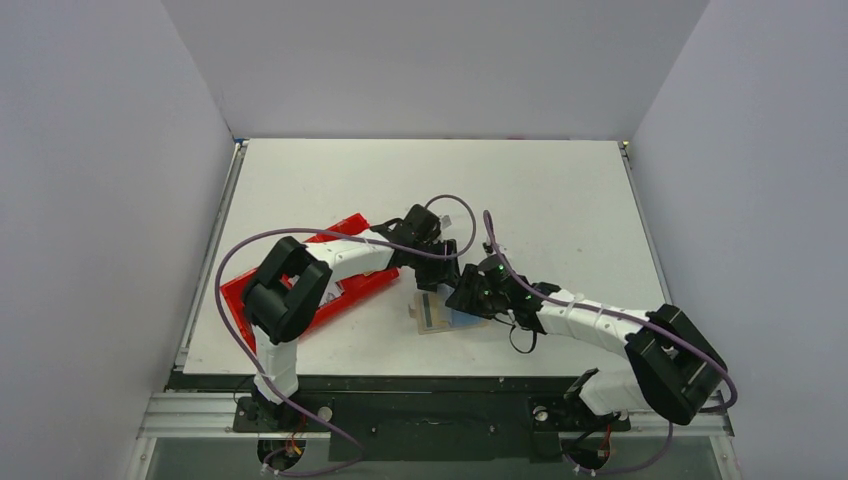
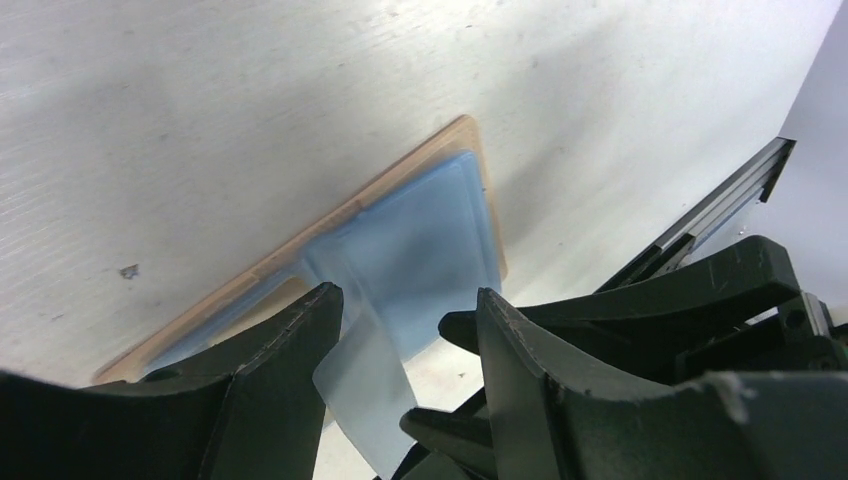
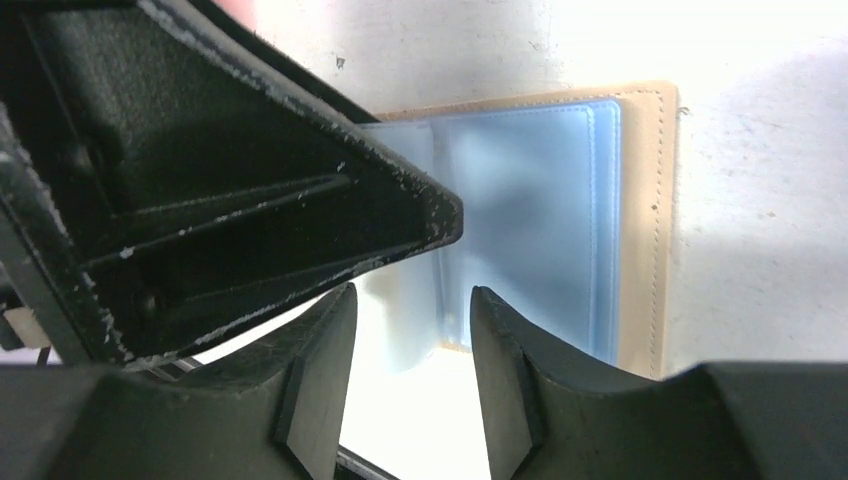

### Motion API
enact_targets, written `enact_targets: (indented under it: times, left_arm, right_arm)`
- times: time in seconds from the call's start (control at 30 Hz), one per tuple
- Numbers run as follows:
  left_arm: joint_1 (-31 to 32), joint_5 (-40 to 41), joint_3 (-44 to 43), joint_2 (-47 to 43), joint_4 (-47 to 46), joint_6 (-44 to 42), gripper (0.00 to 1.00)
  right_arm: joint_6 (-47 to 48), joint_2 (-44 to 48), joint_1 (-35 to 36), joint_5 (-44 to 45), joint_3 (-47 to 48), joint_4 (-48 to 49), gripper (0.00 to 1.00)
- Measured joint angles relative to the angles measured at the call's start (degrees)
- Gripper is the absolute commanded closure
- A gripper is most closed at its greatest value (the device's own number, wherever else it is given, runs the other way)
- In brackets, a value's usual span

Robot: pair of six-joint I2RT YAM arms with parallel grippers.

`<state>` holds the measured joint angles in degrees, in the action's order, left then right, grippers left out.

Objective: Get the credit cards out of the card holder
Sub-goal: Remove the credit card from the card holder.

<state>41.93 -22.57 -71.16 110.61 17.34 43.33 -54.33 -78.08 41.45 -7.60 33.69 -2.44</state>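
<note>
1. Lying open and flat on the white surface point(image 1: 560, 200), the tan card holder point(image 1: 432, 318) sits in the middle of the near half. It is close to the front edge, with all of it on the surface.
2. Pale blue translucent sleeves point(image 3: 540, 200) fill its inside, and the holder's stitched tan rim shows along their far and right sides in the right wrist view. I cannot tell whether cards sit in the sleeves.
3. One thin sleeve leaf point(image 2: 365, 400) stands up off the holder and rises between the fingers of the left hand point(image 2: 410, 300).
4. The left hand is released, its fingers set wider apart than the leaf and pinching nothing.
5. The right hand point(image 3: 412, 300) is also released, its fingers parted over the holder's near edge and gripping nothing.
6. Both hands meet tip to tip above the holder, the left hand's body just beside the right fingers, so room there is tight.
7. The red tray point(image 1: 238, 292) lies to the left under the left arm point(image 1: 350, 255), near the holder but apart from it.
8. White surface stretches from the hands to the far and right edges, where walls point(image 1: 100, 200) rise.
</note>
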Motion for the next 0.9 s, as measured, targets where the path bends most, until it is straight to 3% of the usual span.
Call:
enact_targets:
  times: [0.5,0.9]
  left_arm:
    - [3.13,-1.73,-6.03,4.85,-0.92,0.24,0.5]
    - [3.3,-0.87,-8.02,5.75,0.59,-0.74,0.5]
  right_arm:
    - [1.25,19.74,0.63,8.92,0.42,-13.81,0.5]
    - [1.4,21.44,0.57,11.21,0.48,-17.86,0.48]
